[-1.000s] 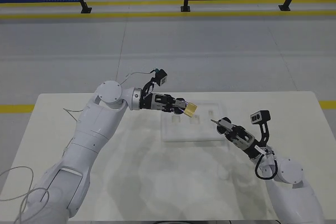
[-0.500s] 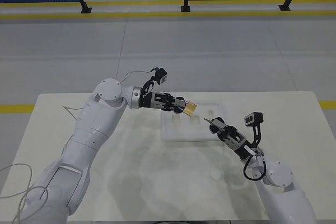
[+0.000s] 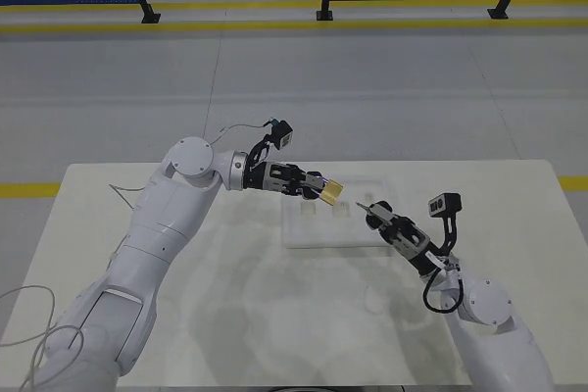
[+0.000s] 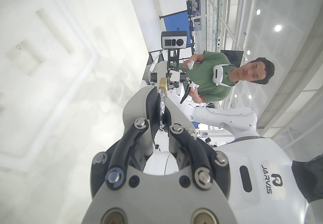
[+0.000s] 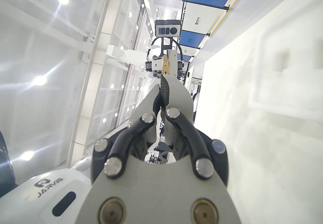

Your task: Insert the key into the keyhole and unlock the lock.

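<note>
Over the white table (image 3: 529,216) and its foam tray (image 3: 304,235), a brass padlock (image 3: 333,190) is held, pinched in the left gripper (image 3: 320,186); the key (image 3: 364,207) (tip aimed at the padlock, just apart) is pinched by the right gripper (image 3: 375,211).

The top view looks down from high on the robot at the whole worktop (image 3: 274,323). The left wrist view sits close behind the left end effector (image 4: 160,95) and looks along it. The right wrist view does the same behind the right end effector (image 5: 163,86), facing the other way. All three share the white tray (image 3: 318,235).
</note>
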Controlling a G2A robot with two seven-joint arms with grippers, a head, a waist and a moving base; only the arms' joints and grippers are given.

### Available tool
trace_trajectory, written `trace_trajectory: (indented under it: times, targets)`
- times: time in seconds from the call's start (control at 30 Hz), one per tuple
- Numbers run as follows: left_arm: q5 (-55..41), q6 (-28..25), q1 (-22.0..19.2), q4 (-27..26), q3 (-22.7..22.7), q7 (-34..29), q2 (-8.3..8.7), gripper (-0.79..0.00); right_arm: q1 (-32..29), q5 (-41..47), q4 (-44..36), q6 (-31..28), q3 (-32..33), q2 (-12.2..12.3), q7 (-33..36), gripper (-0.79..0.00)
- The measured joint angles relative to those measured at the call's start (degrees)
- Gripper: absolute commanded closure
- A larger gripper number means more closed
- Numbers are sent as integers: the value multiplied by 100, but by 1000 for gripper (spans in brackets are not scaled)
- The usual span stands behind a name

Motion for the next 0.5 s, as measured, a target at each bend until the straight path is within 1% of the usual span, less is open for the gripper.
trace_trajectory:
  times: [0.27,0.37,0.5]
  targets:
    - [0,0,0,0,0,0,0,0,77,-445,-68,-196,-146,-17,-338,0]
    - [1,5,12,-12,0,15,0,0,90,-627,-86,-172,-177,-14,-376,0]
    - [62,108,158,-236,-18,259,26,0,130,-688,-90,-131,-224,-17,-434,0]
